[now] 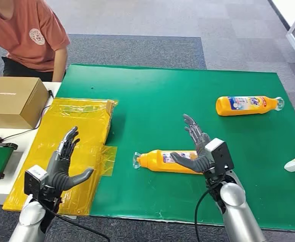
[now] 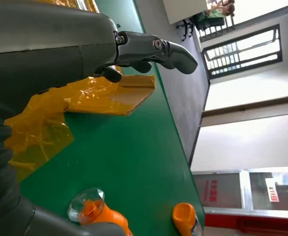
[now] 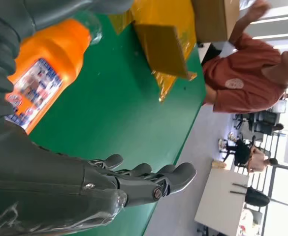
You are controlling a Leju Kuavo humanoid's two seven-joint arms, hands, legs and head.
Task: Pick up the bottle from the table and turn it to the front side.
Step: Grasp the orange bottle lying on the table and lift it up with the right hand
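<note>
My right hand [image 1: 197, 148] sits low centre-right of the head view, fingers spread apart, holding nothing — thumb reaching across in front of the near bottle [image 1: 165, 161]. That bottle lies on its side on the green mat [image 1: 157, 101], bottom centre of the frame, clear cap pointing left, label facing up. Can't tell whether the thumb actually touches it. In the right wrist view the same bottle shows orange w/ a blue-and-white label, next to my hand's ribbed cover.

My left hand [image 1: 64, 161] is at lower left, fingers apart too, nothing in it, hovering over the yellow plastic bag [image 1: 81, 126].

A 2nd bottle [image 1: 248, 105] lies on its side at upper right of the mat, well apart from the first. Cardboard box [image 1: 14, 101] at far left on the white table [image 1: 8, 176] — a person in an orange-red shirt [image 1: 27, 33] at upper left behind it.
</note>
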